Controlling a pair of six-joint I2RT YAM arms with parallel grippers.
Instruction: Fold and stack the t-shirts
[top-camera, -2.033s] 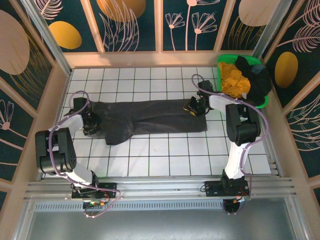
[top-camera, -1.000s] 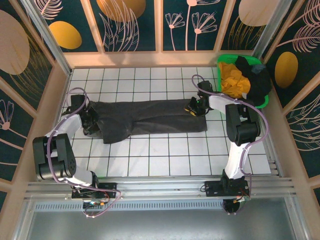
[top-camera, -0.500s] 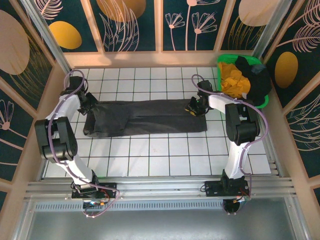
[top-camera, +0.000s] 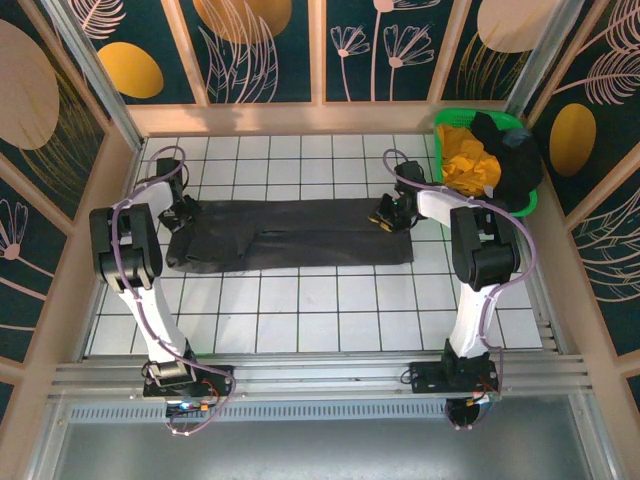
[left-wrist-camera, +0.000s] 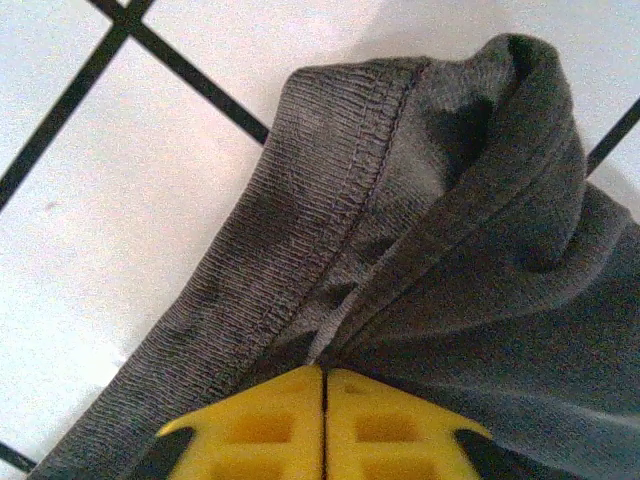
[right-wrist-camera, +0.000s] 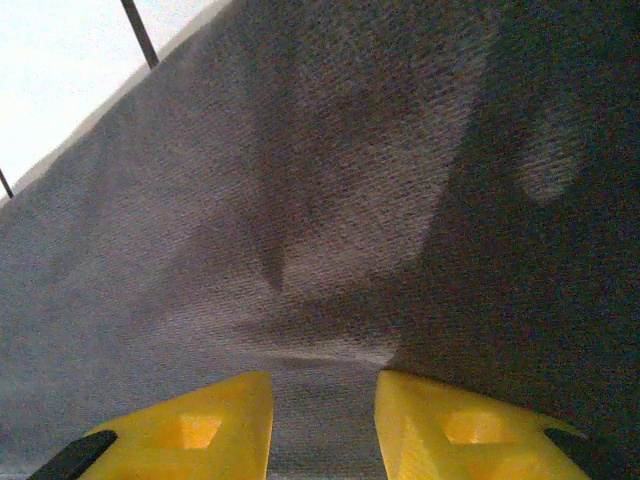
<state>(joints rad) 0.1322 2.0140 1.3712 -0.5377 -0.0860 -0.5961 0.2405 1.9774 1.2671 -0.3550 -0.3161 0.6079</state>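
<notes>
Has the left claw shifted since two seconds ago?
Yes. In the top view the left claw has gone across the white tiles toward the back wall, taking the left end of the charcoal t-shirt along.

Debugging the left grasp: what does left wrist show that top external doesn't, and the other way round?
Left wrist: the shirt's stitched hem and a fold running into the shut left gripper. Top external: the shirt's full length laid out flat, the right gripper at its other end, the green basket of tees. Both: shirt, left gripper, tiled table.
</notes>
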